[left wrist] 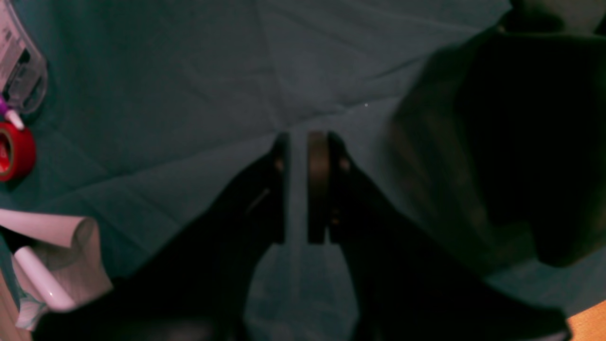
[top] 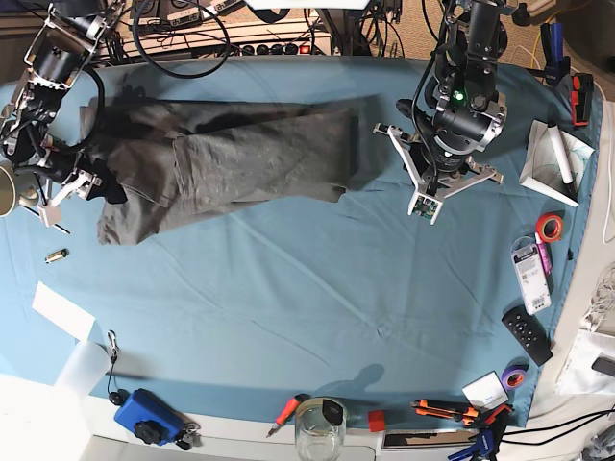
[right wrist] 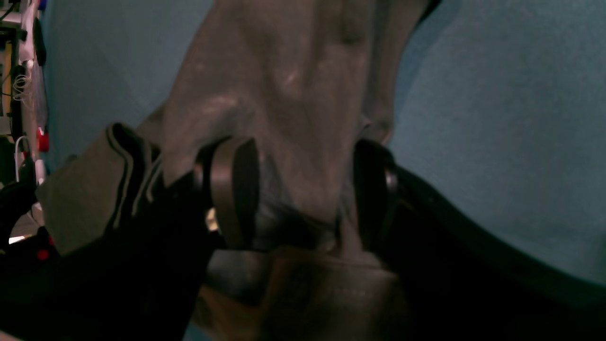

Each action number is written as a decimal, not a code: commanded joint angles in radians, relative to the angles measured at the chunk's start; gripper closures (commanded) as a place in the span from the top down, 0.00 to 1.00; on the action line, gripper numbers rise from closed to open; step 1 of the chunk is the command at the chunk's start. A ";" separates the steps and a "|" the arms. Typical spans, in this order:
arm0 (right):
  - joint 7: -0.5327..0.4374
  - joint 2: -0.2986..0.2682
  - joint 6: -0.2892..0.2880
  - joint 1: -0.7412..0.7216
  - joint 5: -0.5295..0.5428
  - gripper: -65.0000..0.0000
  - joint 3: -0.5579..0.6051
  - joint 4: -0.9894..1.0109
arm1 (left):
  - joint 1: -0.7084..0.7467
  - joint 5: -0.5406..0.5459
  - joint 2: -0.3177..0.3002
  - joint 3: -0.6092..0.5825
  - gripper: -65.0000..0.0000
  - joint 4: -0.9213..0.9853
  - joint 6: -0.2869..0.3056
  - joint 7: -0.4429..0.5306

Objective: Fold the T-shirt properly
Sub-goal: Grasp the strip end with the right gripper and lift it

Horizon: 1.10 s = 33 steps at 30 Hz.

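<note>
Between the pads of the right pincer point(right wrist: 298, 189) sits a bunched fold of the T-shirt point(top: 240, 163), and the jaws stand fairly wide around it, so whether they are truly clenched on the cloth or only straddling it cannot be told from the wrist view; a doubled hem edge droops just beside the near pad. That looseness is the first risk: if the arm drags or lifts now, the thick wad could slide out and the fold would collapse. Beyond that pincer, the garment lies stretched sideways across the far part of the table point(top: 317, 307), on the teal cloth, wrinkled and partly doubled over itself, its other end reaching toward the left pincer point(left wrist: 297, 189). That one hovers above bare cloth with a narrow gap between its pads, nearly closed and grasping nothing, the dark shirt edge lying just beside it. With only one end possibly held, a pull would likely skew the shirt and add creases rather than square it, and a low pass could snag the table covering too. Further out, a red tape roll point(left wrist: 14, 151), a white marker point(left wrist: 40, 279) and some paper near the table edge could be swept by a wide swing.
</note>
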State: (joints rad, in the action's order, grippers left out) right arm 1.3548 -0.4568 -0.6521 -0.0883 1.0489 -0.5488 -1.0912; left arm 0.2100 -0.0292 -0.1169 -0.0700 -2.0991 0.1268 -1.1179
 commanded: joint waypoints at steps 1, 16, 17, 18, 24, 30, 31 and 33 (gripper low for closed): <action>0.041 0.014 0.004 0.000 -0.022 0.44 0.009 -0.001 | -0.007 0.000 -0.003 0.001 0.09 -0.020 -0.003 0.018; 0.023 0.007 0.003 -0.090 -0.093 0.00 0.076 -0.001 | 0.018 -0.003 -0.003 0.002 0.08 -0.030 -0.012 0.014; 0.016 -0.002 0.003 -0.109 -0.097 0.00 0.068 -0.001 | 0.021 -0.010 -0.003 0.002 0.08 -0.034 -0.023 0.016; 0.014 -0.012 0.003 -0.130 -0.096 0.00 0.064 -0.001 | 0.026 -0.024 -0.003 0.002 0.08 -0.041 -0.032 0.017; -0.032 -0.043 0.001 -0.281 -0.167 0.00 0.063 -0.001 | 0.061 -0.093 -0.003 0.002 0.08 -0.073 -0.064 0.018; -0.051 -0.045 0.006 -0.399 -0.316 0.00 0.095 0.000 | 0.076 -0.094 -0.003 0.002 0.08 -0.083 -0.064 0.018; -0.051 -0.045 0.008 -0.406 -0.328 0.00 0.109 0.000 | 0.076 -0.094 -0.003 0.002 0.08 -0.083 -0.064 0.018; -0.047 -0.045 0.025 -0.408 -0.323 0.00 0.141 0.000 | 0.076 -0.095 -0.003 0.002 0.08 -0.083 -0.064 0.018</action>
State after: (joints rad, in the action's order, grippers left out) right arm 1.3247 -0.4808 -0.6277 -0.4667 0.7063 -0.4030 -1.0748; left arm 0.2901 -0.1192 -0.1192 -0.0700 -2.1616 0.0673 -1.1183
